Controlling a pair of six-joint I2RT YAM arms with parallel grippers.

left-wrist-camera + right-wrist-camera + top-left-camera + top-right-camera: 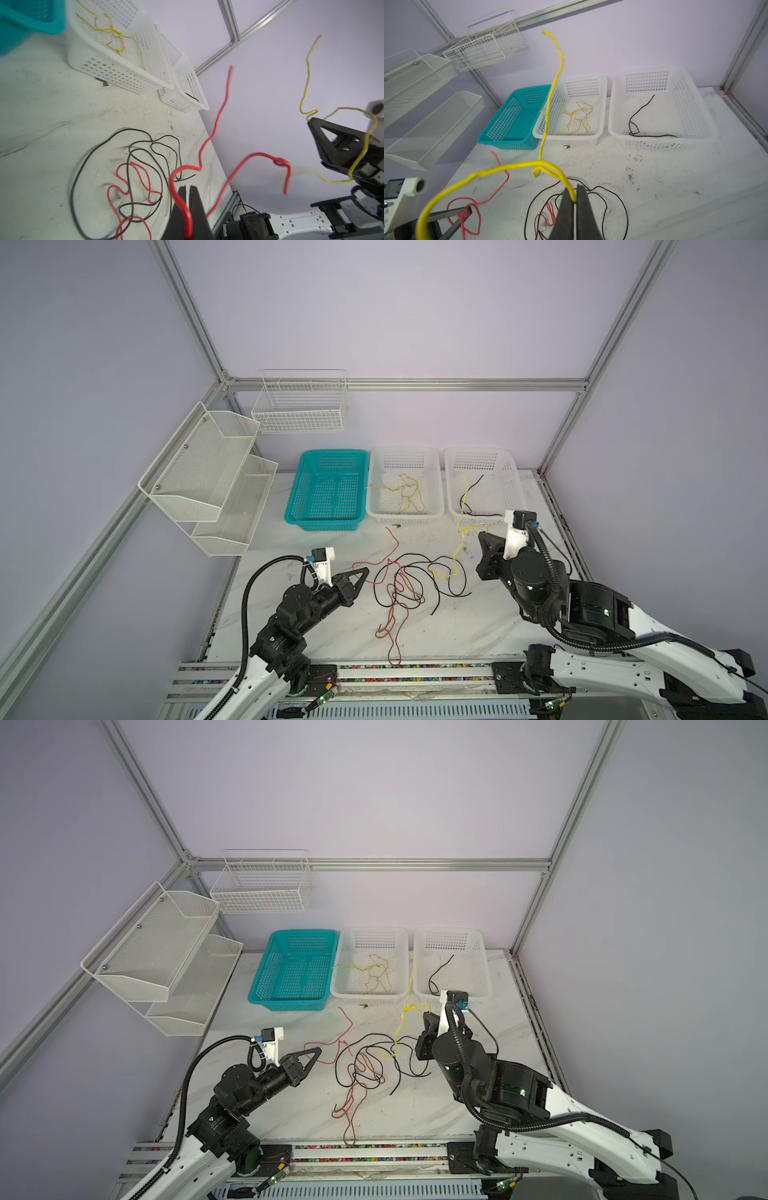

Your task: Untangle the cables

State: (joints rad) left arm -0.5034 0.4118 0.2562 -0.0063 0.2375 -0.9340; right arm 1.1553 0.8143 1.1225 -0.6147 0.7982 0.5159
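A loose tangle of cables, black, red and orange-brown, lies mid-table. My left gripper hovers at the tangle's left edge. In the left wrist view it is shut on a red cable that arcs up off the table. My right gripper is raised at the tangle's right. The right wrist view shows it shut on a yellow cable. One end of that cable stands upward and the rest droops toward the tangle. Black cables rest flat on the table.
Three baskets line the back: a teal basket, a white basket holding yellow cables, and a white basket with a black cable. Wire racks hang on the left wall. The table's front edge is a rail.
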